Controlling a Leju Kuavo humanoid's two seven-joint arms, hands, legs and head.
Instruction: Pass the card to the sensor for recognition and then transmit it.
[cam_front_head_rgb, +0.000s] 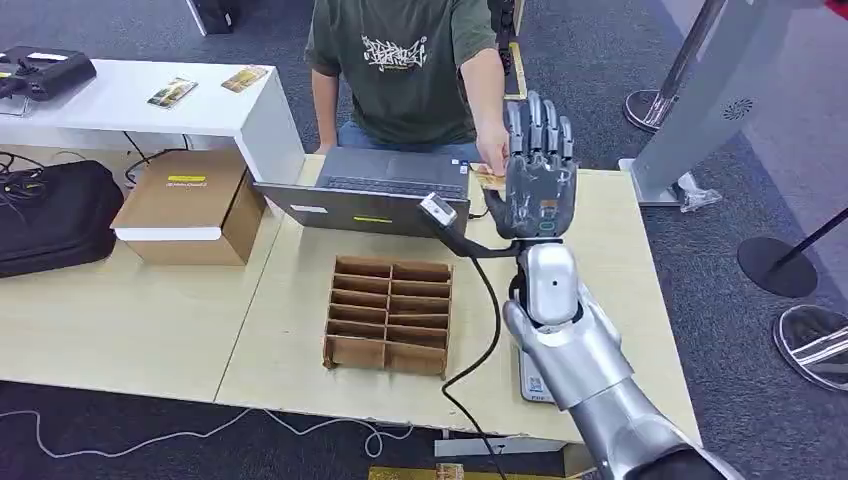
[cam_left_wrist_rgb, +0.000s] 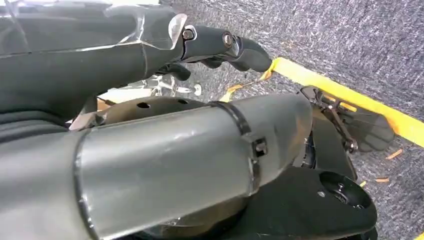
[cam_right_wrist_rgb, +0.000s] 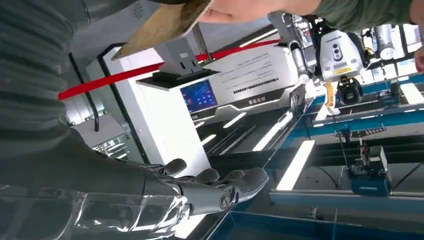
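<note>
The table (cam_front_head_rgb: 620, 250) is light wood and carries, in the head view, an open grey laptop (cam_front_head_rgb: 385, 190) at 12 o'clock, a cardboard box (cam_front_head_rgb: 190, 205) at 10 o'clock and a cardboard divider tray (cam_front_head_rgb: 390, 312) at centre. A person in a green shirt (cam_front_head_rgb: 405, 60) sits behind the laptop at 12 o'clock.

The right arm (cam_front_head_rgb: 590, 370) enters from 5 o'clock and rises to an upright forearm. The right robot hand (cam_front_head_rgb: 538, 175) stands vertical at 1 o'clock of the tray, fingers straight and spread apart, back of the hand toward the camera. It holds nothing. A black cable (cam_front_head_rgb: 490, 320) runs from the wrist down to the table edge at 6 o'clock.

The card (cam_front_head_rgb: 487, 177) is thin and tan with a printed face. It sits just beside the right robot hand at its 9 o'clock, pinched in the person's hand (cam_front_head_rgb: 492, 152) above the laptop's far corner. In the right wrist view the card (cam_right_wrist_rgb: 165, 22) shows as a flat brown sheet, tilted, held at one end by the person's fingers (cam_right_wrist_rgb: 240, 10), apart from the robot's extended fingers (cam_right_wrist_rgb: 220, 187).

The left robot hand (cam_left_wrist_rgb: 220, 45) appears in the left wrist view above grey carpet with a yellow line (cam_left_wrist_rgb: 350, 97). Its fingers are open, not curled.
</note>
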